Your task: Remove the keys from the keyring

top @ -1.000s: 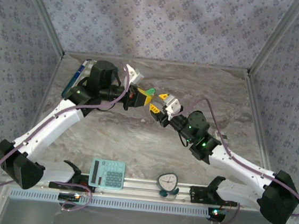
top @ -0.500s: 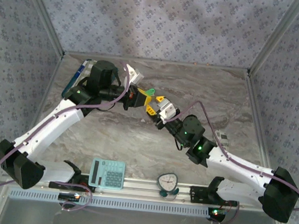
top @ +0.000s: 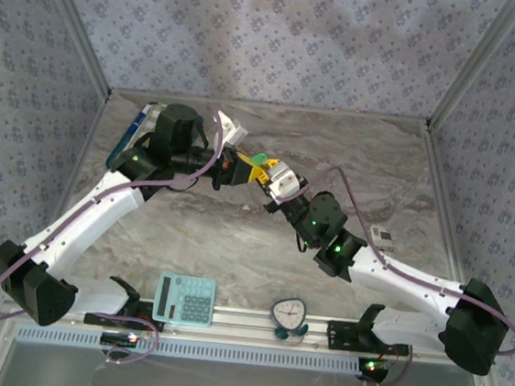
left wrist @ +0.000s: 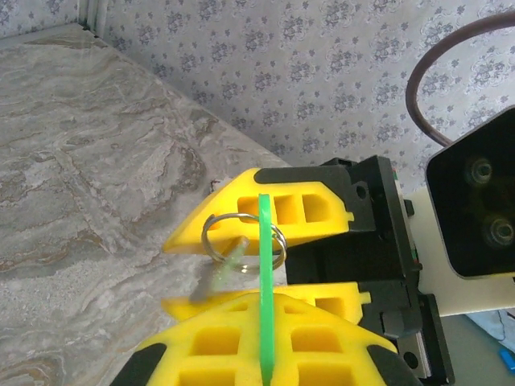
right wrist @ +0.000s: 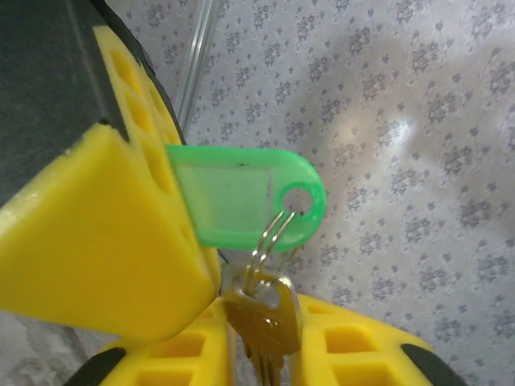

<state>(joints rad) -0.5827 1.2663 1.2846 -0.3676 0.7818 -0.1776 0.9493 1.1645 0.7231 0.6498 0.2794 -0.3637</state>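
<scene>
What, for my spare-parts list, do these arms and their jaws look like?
The left arm and right arm have white link shells, black joints and bases, green lights and a trailing purple cable each. The left gripper and right gripper have yellow wedge-shaped jaws with rectangular cut-outs on black mounts.

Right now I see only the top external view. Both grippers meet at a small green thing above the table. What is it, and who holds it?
Observer: It is a green key tag. The left gripper is shut on its end away from the hole.
Operator: Is any key attached to it?
Observer: Yes. A metal keyring passes through the tag's hole, and a brass key hangs from the ring.
Operator: And the right gripper?
Observer: The right gripper is still closing on that brass key, which hangs between its fingertips.
</scene>
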